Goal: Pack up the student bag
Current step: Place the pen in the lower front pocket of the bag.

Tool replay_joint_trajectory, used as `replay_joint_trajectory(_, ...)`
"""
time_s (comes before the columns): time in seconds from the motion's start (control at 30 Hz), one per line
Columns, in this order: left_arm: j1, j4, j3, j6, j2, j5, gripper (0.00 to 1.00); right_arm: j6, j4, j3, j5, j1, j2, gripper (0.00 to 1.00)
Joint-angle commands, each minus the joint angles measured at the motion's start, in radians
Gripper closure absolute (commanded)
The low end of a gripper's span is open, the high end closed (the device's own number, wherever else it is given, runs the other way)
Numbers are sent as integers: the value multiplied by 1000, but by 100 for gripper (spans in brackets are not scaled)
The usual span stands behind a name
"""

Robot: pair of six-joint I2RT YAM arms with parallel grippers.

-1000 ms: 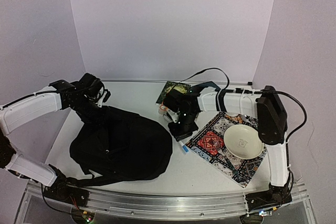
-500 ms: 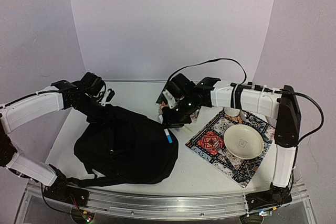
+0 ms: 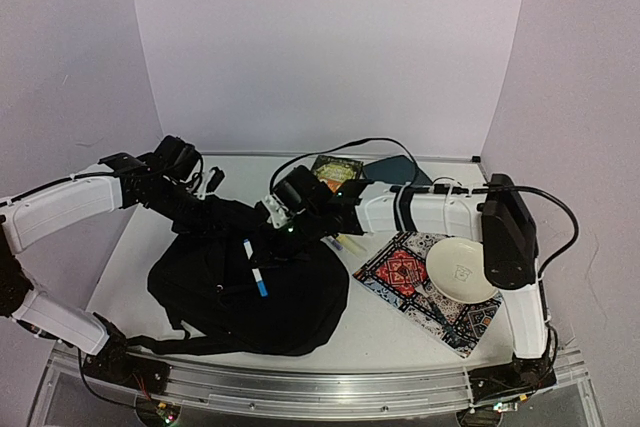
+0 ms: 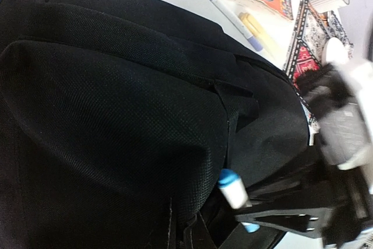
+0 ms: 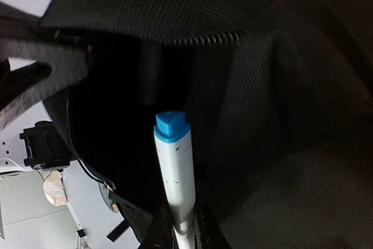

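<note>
Student bag [image 3: 215, 297] beneath marker [image 3: 255, 269], beside patterned cloth [image 3: 400, 272], bowl [image 3: 462, 269]

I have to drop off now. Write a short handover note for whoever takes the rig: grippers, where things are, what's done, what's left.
Left gripper: shut on the student bag, holding its far-left edge up so the mouth gapes.
Right gripper: shut on a white marker with a blue cap, pointing into the opening.
Done: marker is at the bag mouth, not yet released.
Left: lower it in and let go. Loose pens lie on the table beside the bag.
</note>
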Motion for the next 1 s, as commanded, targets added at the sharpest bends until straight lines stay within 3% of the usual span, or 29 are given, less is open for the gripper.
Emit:
replay_joint_trajectory(0.0,-10,122,22,-39,-26,86,100,97,103,65,-37,-1,48,100)
replay_joint_trajectory(0.3,-33,151,-28,-76,-51,109,100,260,298,77,51,-4,92,100)
replay_joint_trajectory(0.4,-35,164,-43,-91,-63,111,100,308,370,44,88,-4,90,96)
replay_joint_trajectory(0.6,-35,173,-42,-91,-72,99,100,292,391,47,63,-4,99,70)
replay_joint_trajectory(0.9,-33,140,-31,-52,-71,-69,100,117,338,-49,87,-5,-18,56)
replay_joint_trajectory(0.97,-32,116,-28,-42,-67,-121,100,50,305,-68,81,-6,-56,48)
